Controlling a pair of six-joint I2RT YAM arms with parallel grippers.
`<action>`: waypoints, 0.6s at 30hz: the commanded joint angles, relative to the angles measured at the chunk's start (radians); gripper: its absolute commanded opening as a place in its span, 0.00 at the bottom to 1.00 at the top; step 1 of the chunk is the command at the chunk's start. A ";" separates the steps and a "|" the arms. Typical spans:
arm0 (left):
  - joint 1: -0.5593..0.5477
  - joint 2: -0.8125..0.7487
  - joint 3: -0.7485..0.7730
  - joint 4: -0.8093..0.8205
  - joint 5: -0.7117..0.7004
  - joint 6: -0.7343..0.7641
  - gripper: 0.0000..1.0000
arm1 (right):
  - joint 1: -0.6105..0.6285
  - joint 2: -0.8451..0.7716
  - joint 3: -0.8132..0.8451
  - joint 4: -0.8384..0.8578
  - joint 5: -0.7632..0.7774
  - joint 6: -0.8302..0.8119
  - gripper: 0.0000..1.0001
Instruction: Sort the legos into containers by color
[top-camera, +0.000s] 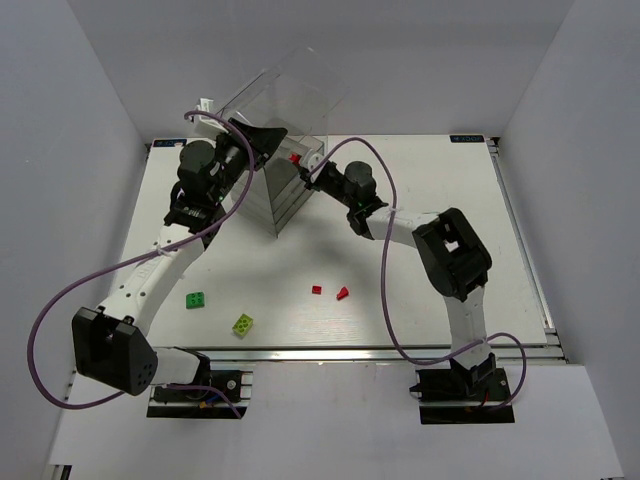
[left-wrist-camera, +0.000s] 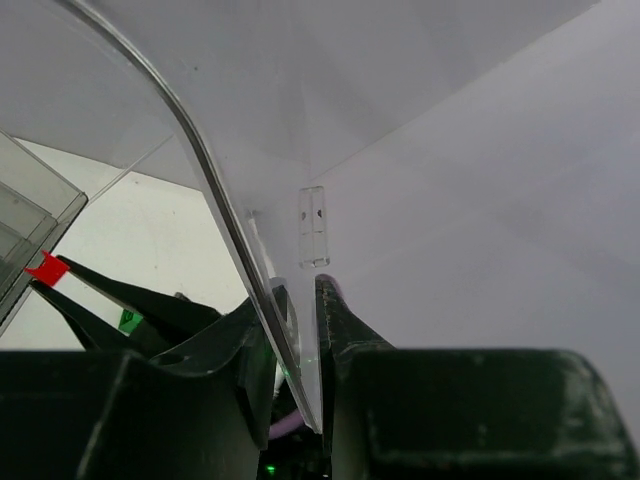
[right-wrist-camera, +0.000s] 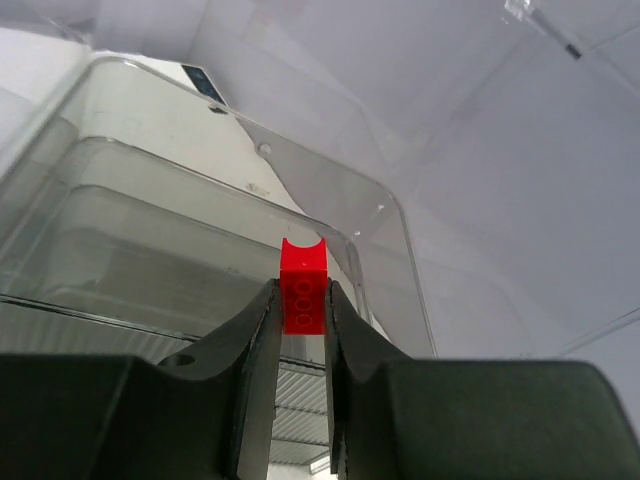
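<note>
The clear plastic box (top-camera: 275, 200) stands at the back of the table with its rounded lid (top-camera: 285, 95) swung up. My left gripper (top-camera: 262, 138) is shut on the lid's edge (left-wrist-camera: 255, 290) and holds it raised. My right gripper (top-camera: 305, 168) is shut on a red brick (right-wrist-camera: 302, 285), which also shows in the top view (top-camera: 295, 158), just above the open top compartment (right-wrist-camera: 160, 240). Loose on the table lie a small red brick (top-camera: 317, 289), a red wedge (top-camera: 343, 292), a dark green brick (top-camera: 196, 299) and a yellow-green brick (top-camera: 243, 324).
White walls close in the table at the back and both sides. A metal rail (top-camera: 520, 230) runs along the right edge. Purple cables (top-camera: 60, 310) loop off both arms.
</note>
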 joint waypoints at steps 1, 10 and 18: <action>-0.003 -0.016 0.070 0.055 0.015 -0.008 0.31 | 0.009 0.061 0.087 0.117 0.071 -0.008 0.00; -0.003 -0.016 0.098 0.026 0.004 -0.002 0.31 | 0.029 0.151 0.218 0.043 0.080 0.020 0.13; -0.003 -0.020 0.085 0.031 0.003 -0.006 0.31 | 0.020 0.122 0.201 -0.009 0.059 0.029 0.63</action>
